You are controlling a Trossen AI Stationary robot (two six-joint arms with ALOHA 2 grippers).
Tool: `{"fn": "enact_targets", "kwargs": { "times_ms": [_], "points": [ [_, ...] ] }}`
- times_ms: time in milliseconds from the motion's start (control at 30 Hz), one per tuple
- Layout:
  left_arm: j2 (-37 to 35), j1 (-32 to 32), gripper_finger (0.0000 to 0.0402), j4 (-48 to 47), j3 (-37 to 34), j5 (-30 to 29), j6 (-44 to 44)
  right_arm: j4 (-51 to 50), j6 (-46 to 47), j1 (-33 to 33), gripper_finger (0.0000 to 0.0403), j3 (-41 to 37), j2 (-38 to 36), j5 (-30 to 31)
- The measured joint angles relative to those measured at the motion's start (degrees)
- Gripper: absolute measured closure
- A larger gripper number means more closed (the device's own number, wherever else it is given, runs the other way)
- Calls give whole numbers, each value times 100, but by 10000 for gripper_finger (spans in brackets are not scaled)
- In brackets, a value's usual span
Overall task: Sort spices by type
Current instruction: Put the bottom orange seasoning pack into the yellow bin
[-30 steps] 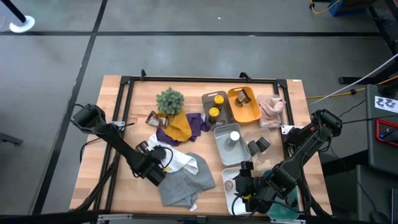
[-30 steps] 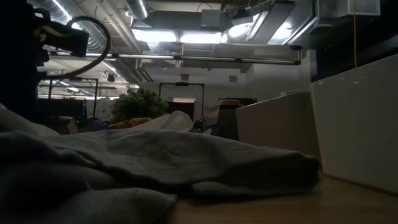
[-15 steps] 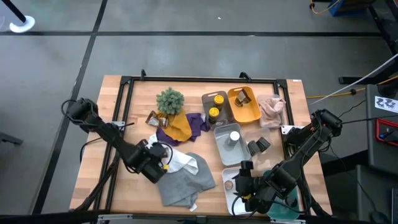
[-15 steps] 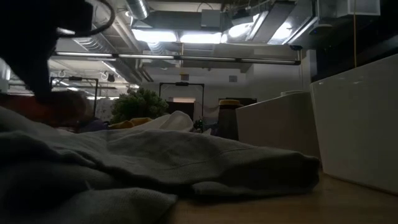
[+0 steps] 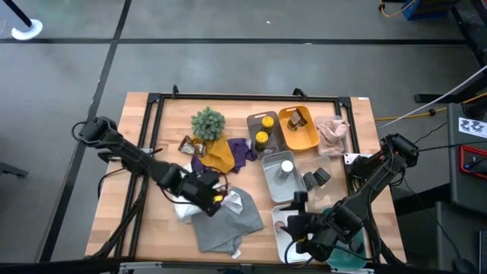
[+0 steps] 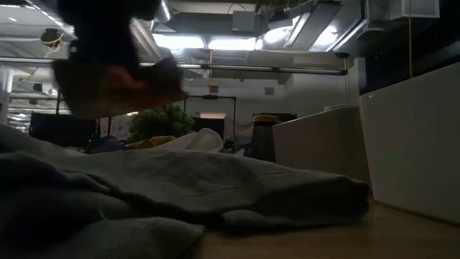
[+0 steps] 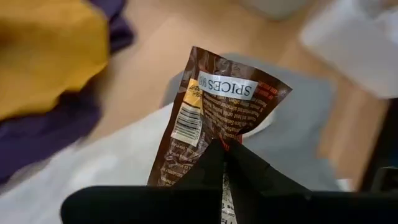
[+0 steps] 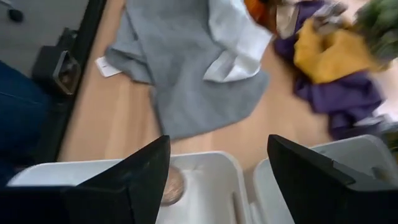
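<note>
While the left gripper [image 7: 225, 163] pinches the bottom edge of a brown foil packet [image 7: 214, 118] with its fingers clenched tight, we see that packet held up off the table, above the white cloth [image 5: 232, 199] and grey cloth [image 5: 228, 221] near the table's middle, at about seven o'clock from the mustard cloth [image 5: 220, 156]. Its white band reads "SPICES", with a small barcode panel below; the finer print we cannot read. The right gripper [image 8: 214, 171] stands spread wide and empty at the table's five o'clock corner, over a white tray [image 5: 283, 217] that holds one round tin [image 8: 171, 185]. We find open wooden table [image 5: 144, 205] along the nine o'clock side, inside the black frame rail [image 5: 156, 122]; the twelve o'clock side is crowded. There, a small bushy green plant [image 5: 208, 122] sits at eleven o'clock, with another brown packet [image 5: 187, 144] just beside it. A brown tray [image 5: 262, 129] carries two yellow-topped tins [image 5: 268, 122], and touching it at three o'clock an orange tray [image 5: 298, 128] holds dark little containers. A grey tray [image 5: 278, 176] below them holds a white-capped jar [image 5: 287, 167]. A purple cloth [image 5: 245, 151] spreads under the mustard one, and a pink cloth [image 5: 332, 135] lies by the three o'clock edge. From the low view, the grey cloth fills the foreground beneath ceiling strip lights [image 6: 230, 42] and ducts.
</note>
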Motion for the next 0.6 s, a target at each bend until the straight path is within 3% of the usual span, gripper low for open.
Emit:
{"fn": "enact_targets", "kwargs": {
  "times_ms": [300, 600],
  "points": [
    [-1, 854, 401, 1772, 0, 1246, 684, 14, -522, 0, 134, -3, 0, 1018],
    [-1, 1597, 401, 2968, 0, 1989, 1058, 20, -1146, -2, 134, -4, 0, 2095]
  ]
}}
